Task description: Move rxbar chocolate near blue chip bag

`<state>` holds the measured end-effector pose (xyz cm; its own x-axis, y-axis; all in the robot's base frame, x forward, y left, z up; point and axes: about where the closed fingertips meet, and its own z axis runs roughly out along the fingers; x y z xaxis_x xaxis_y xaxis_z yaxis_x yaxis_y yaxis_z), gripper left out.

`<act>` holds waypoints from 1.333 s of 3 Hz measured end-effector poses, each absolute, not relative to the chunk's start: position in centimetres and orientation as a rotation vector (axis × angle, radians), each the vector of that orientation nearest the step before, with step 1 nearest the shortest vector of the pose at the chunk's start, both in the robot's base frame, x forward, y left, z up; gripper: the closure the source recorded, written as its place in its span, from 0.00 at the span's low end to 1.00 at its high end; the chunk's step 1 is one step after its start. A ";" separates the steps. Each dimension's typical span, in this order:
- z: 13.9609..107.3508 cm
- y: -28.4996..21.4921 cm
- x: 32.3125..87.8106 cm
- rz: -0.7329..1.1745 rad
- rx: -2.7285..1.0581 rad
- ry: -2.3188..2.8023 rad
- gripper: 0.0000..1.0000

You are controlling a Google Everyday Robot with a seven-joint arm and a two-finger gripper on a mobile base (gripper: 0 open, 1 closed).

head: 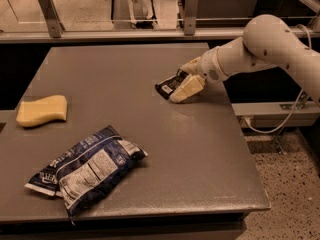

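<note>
The rxbar chocolate point(168, 86), a small black wrapper with a white patch, lies at the table's right side. My gripper point(179, 84) comes in from the right on the white arm. Its two cream fingers point(188, 88) sit on either side of the bar's right end, still closing on it at table level. The blue chip bag point(87, 170), large and crinkled with its white nutrition panel up, lies at the front left of the table, well apart from the bar.
A yellow sponge point(42, 110) lies at the left edge of the grey table point(200, 154). A rail with metal posts point(49, 11) runs behind the table. A white cable point(280, 121) hangs off the right side over a speckled floor.
</note>
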<state>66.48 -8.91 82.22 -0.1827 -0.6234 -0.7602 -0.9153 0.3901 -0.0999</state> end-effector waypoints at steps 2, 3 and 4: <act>82.8 -8.9 66.5 0.497 -1.323 1.903 1.00; 82.8 -8.9 66.5 0.497 -1.323 1.903 1.00; 82.8 -8.9 66.5 0.497 -1.323 1.903 1.00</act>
<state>66.47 -8.90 82.81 -0.1819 -0.6230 -0.7608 -0.9155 0.3896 -0.1002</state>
